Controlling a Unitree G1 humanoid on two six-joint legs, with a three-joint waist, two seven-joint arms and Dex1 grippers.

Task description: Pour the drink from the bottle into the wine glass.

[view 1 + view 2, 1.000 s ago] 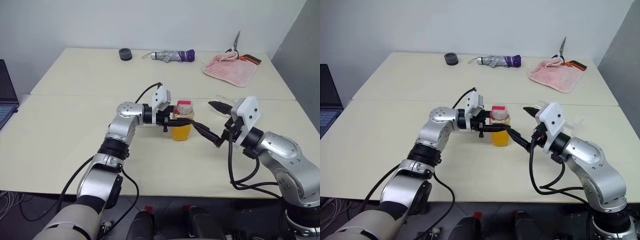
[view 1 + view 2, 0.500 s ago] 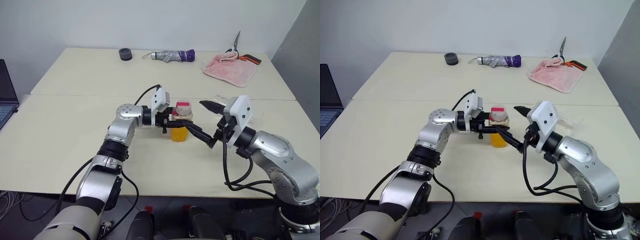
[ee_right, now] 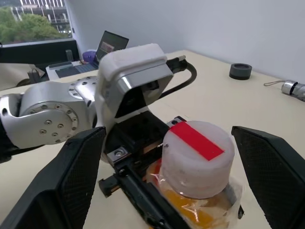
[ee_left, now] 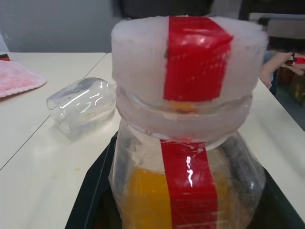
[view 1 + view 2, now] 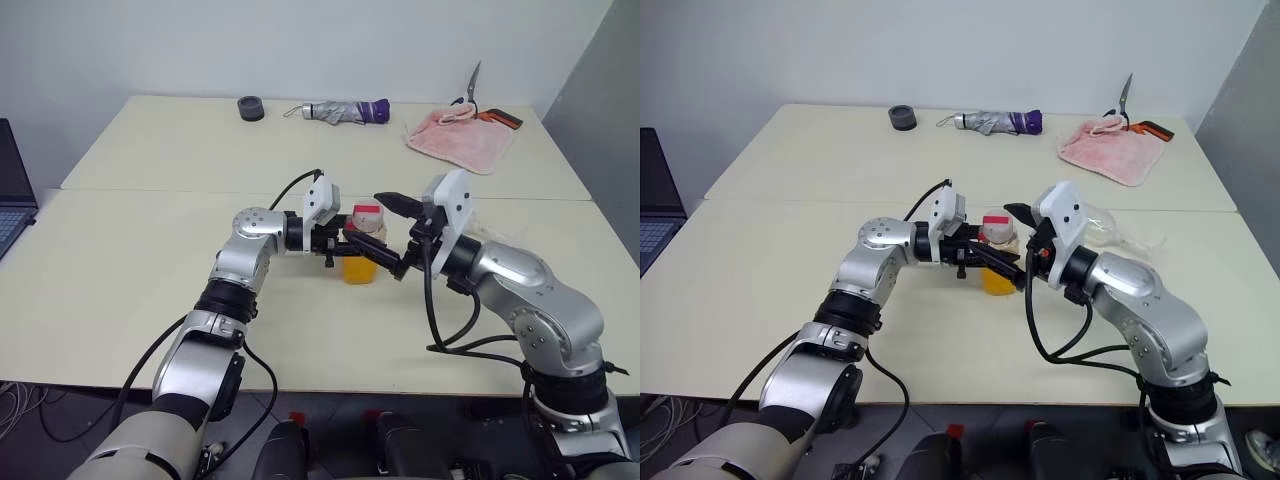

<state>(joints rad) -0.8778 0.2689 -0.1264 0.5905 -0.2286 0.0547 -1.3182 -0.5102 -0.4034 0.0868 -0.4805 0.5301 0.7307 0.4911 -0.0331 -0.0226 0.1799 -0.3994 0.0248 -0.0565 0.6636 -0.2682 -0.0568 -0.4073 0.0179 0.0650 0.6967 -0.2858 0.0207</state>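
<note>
Since a second ago the right gripper (image 3: pixel 167 181) has swung in from the side, and its fingers now stand wide apart either side of the cap (image 3: pixel 198 157) of the bottle (image 5: pixel 362 250), which the left gripper (image 5: pixel 345 245) clamps upright. Pouring has not begun: cap on, drink (image 5: pixel 361 267) inside, and the wine glass (image 4: pixel 81 105) lying tipped over nearby. Around them is a cream table (image 5: pixel 150 290) by a pale wall.
</note>
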